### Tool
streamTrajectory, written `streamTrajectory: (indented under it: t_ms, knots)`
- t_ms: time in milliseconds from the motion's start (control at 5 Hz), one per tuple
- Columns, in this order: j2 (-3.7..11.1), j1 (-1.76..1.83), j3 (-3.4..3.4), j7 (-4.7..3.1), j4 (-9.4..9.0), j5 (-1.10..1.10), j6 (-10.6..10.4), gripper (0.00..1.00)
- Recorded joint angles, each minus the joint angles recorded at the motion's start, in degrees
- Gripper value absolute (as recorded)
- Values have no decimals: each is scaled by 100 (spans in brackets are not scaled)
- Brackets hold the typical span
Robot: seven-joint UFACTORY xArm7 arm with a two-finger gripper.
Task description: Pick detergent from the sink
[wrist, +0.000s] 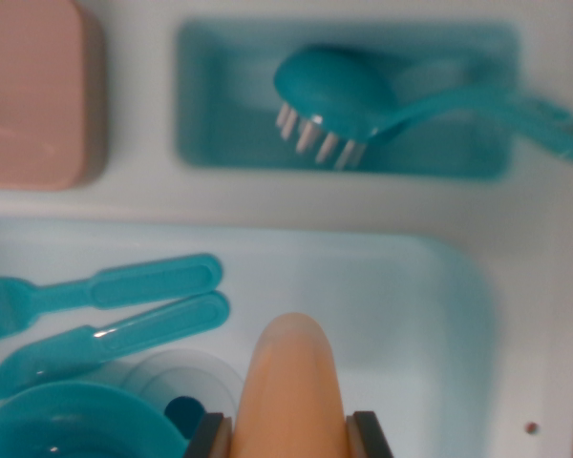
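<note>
The detergent bottle (pixel 291 372) is a peach-orange, rounded shape rising from the bottom middle of the wrist view, over the pale blue sink basin (pixel 411 315). My gripper (pixel 289 437) is shut on it. Its two dark fingers (pixel 208 437) press against the bottle's left and right sides at the bottom edge. The bottle's lower part is out of frame, so I cannot tell whether it still touches the sink floor.
A teal fork (pixel 95 286), a teal knife (pixel 115 342) and a teal bowl (pixel 72 425) lie in the sink's left part. A teal dish brush (pixel 344 95) rests in the small compartment (pixel 210 105) behind the sink. A pink block (pixel 33 91) sits top left.
</note>
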Motion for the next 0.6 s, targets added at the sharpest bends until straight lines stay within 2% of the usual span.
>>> streamTrajectory:
  t_ms: [200, 400, 600]
  knots:
    - [-57, 2, -3, 10, 175, -11, 231, 100]
    - [-57, 2, -3, 10, 175, -11, 231, 100]
    - [-118, 4, -7, 21, 362, -22, 479, 100]
